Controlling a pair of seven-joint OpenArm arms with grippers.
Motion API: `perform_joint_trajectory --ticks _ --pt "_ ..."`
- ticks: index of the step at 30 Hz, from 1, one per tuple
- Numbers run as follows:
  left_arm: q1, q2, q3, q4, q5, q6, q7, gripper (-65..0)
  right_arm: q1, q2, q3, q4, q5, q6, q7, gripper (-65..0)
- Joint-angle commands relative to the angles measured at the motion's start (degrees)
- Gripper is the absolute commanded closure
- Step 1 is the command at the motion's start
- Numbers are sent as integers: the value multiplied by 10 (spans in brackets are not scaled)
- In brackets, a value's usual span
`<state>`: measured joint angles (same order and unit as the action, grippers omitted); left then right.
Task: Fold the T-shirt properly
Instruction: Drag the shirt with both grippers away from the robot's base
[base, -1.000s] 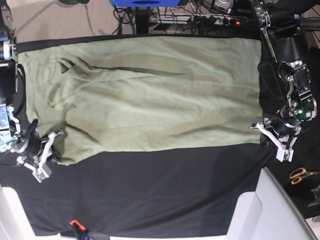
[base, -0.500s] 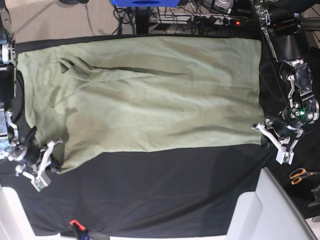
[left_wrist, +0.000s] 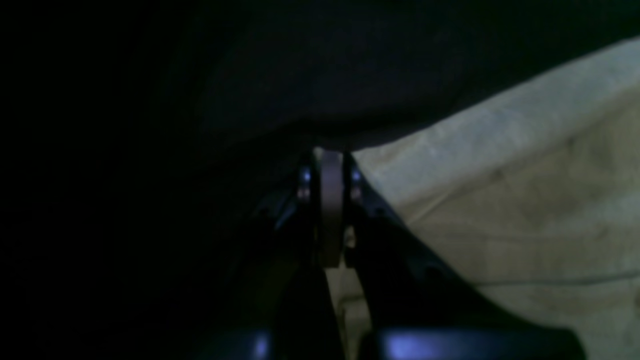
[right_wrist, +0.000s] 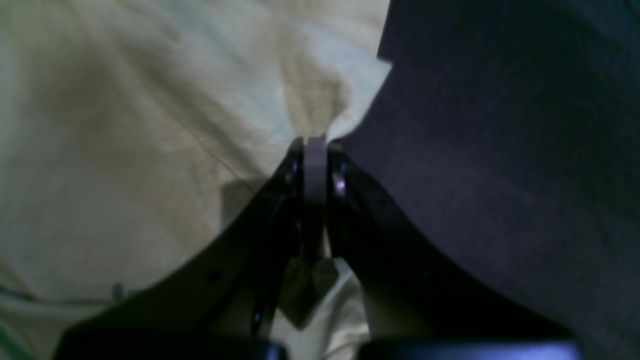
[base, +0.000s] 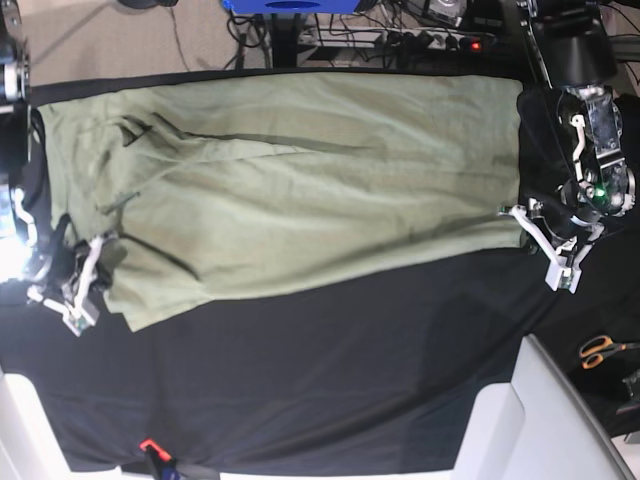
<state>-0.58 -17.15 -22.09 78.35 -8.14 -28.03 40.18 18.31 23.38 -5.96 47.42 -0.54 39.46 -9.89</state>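
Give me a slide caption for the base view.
Both claws, left and right, shut on the T-shirt edge over black cloth.

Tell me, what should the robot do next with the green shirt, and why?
Probably carry the near edge of the T-shirt on toward the far edge. The left gripper and the right gripper are each shut on a near corner, and that edge sits short of the far edge, so the fold looks unfinished.

Base view is evenly lit and fairly sharp; both wrist views are dim, blurred, bluish, the left one nearly black.
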Motion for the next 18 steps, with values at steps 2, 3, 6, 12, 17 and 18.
perform_joint_trajectory --ticks 2,3,6,12,17,18 --pt "1 -11 -3 28 -8 0 -6 0 4 12 4 47 8 0 -12 -2" --pt "6 -11 -3 35 -8 0 -5 0 -3 17 4 65 8 0 -31 -2" --pt "25 -17 -3 53 -8 -1 -5 0 -19 21 4 103 8 1 -63 -3" --pt "55 -28 -4 63 -8 -1 -5 0 -55 23 4 164 8 1 -102 -3" --pt "70 -47 -4 63 -9 -16 -5 0 -84 23 37 201 8 2 -116 -5" --pt "71 -49 -5 63 -9 -26 -5 0 -86 23 41 203 8 2 -116 -5"
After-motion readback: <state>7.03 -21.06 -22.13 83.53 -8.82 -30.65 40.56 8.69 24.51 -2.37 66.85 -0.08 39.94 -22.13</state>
